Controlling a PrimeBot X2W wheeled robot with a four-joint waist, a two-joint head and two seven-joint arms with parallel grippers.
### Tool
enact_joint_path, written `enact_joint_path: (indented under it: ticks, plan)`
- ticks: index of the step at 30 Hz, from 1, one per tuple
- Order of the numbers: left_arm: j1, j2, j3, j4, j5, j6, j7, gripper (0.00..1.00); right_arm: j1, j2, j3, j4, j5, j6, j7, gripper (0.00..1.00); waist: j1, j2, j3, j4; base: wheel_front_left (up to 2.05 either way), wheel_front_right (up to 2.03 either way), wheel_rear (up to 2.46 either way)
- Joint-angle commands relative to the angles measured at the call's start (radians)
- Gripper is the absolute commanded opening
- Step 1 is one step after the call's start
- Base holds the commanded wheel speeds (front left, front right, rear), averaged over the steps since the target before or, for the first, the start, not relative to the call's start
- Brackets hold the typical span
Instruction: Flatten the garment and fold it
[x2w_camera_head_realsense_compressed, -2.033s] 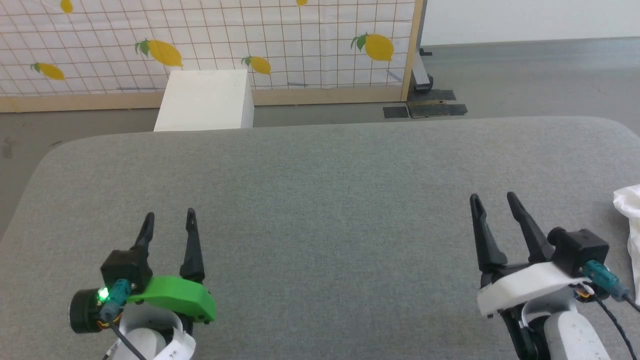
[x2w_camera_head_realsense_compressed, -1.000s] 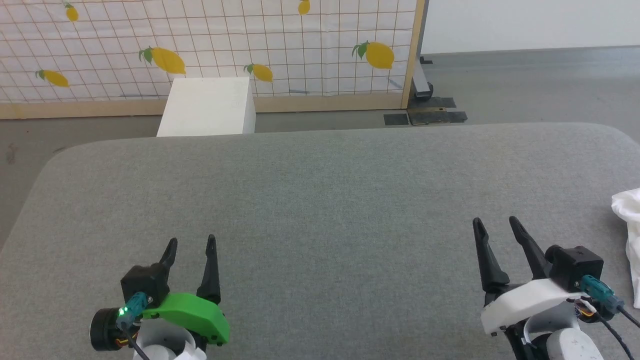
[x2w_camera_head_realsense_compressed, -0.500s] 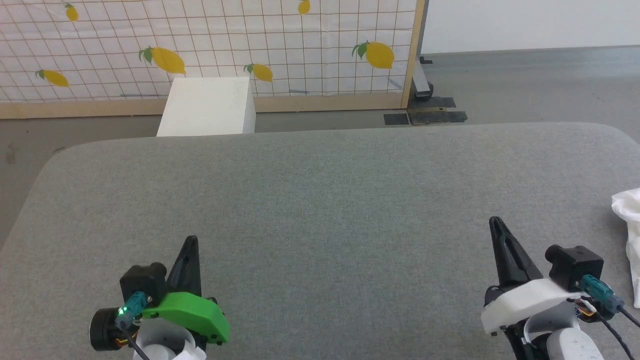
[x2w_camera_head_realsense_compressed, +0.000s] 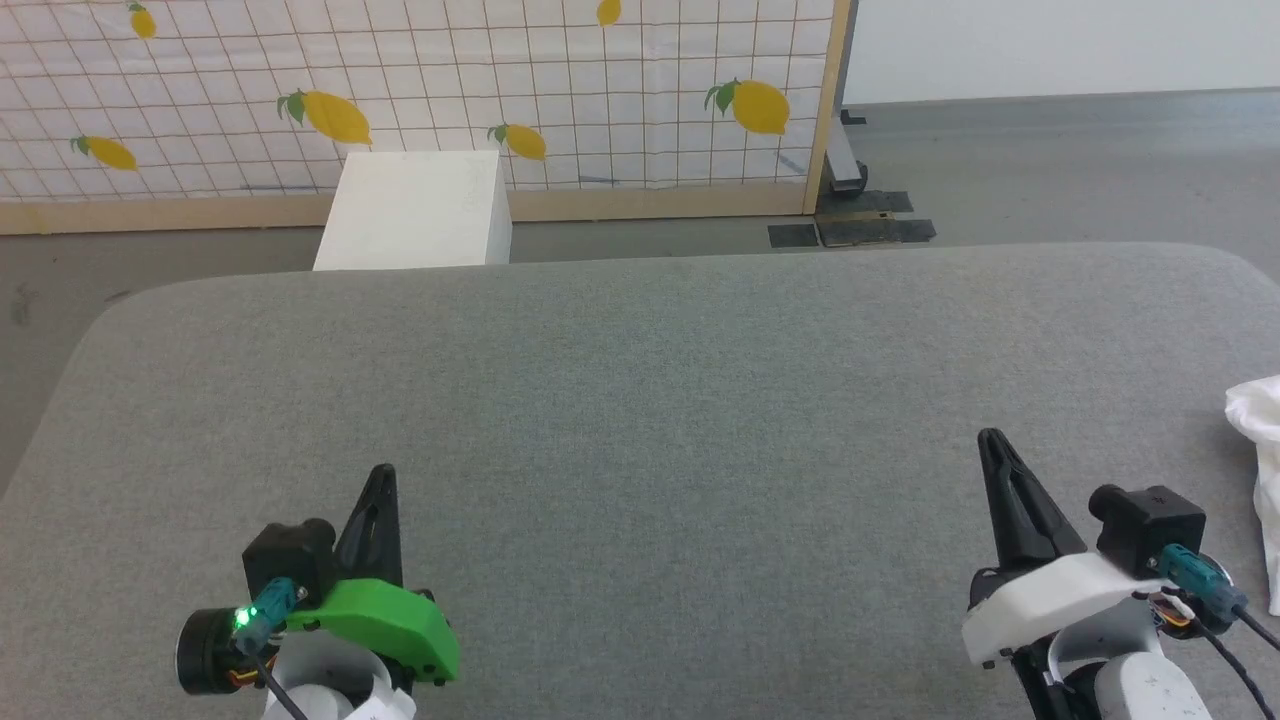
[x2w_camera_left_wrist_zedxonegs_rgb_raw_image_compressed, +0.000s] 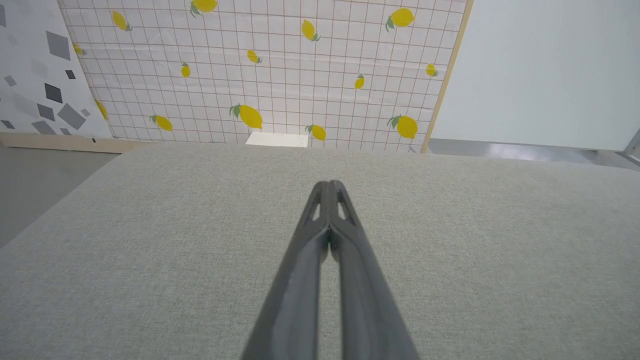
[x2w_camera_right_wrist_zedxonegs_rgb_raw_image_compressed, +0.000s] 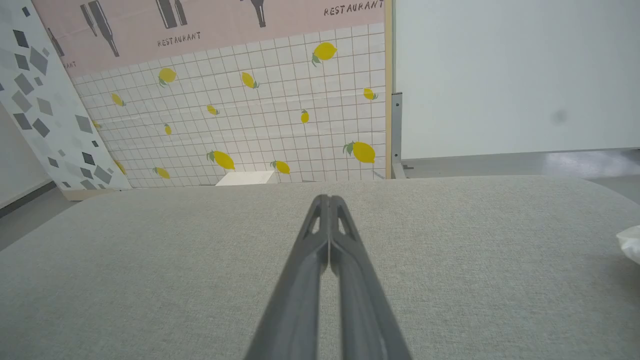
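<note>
Right pincer (x2w_camera_head_realsense_compressed: 990, 438) near seemingly crumpled garment (x2w_camera_head_realsense_compressed: 1260, 412)

Light: bright, diffuse illumination is spreading evenly over the grey surface (x2w_camera_head_realsense_compressed: 640, 400).
Shadows: a faint, soft shadow is lying beside the garment (x2w_camera_right_wrist_zedxonegs_rgb_raw_image_compressed: 631, 242) at 3 o'clock.
Glare: the floor (x2w_camera_right_wrist_zedxonegs_rgb_raw_image_compressed: 585, 162) is gleaming palely at 3 o'clock.
Focus: the left gripper (x2w_camera_left_wrist_zedxonegs_rgb_raw_image_compressed: 330, 184) and the right gripper (x2w_camera_right_wrist_zedxonegs_rgb_raw_image_compressed: 329, 198) are blurring toward 6 o'clock.
Distortion: the surface's far edge is bowing in both wrist views.

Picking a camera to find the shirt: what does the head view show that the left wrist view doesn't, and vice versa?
Head view: the garment at the far right, and the shut right pincer. Left wrist view: a grey-diamond panel beside the lemon screen. Both: the shut left pincer, grey surface, white box, lemon screen.
</note>
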Motion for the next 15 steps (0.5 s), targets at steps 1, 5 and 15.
enact_joint_path:
  ticks: [1, 5, 15]
  plan:
    - [0.009, -0.005, 0.007, -0.006, 0.010, -0.007, 0.005, 0.00, 0.011, 0.000, 0.000, -0.009, -0.014, 0.000, 0.004, 0.00, 0.0000, 0.0016, 0.000, 0.000, 0.00, 0.00, 0.00]
    - [0.011, -0.008, 0.010, -0.012, 0.019, -0.008, 0.010, 0.00, 0.013, 0.000, 0.001, -0.015, -0.021, 0.000, 0.008, 0.00, 0.0000, 0.0019, 0.002, 0.001, 0.00, 0.00, 0.00]
    - [0.015, -0.015, 0.020, -0.027, 0.041, -0.012, 0.022, 0.00, 0.017, 0.000, 0.001, -0.030, -0.037, 0.000, 0.019, 0.00, 0.0000, 0.0026, 0.004, 0.002, 0.00, 0.00, 0.00]
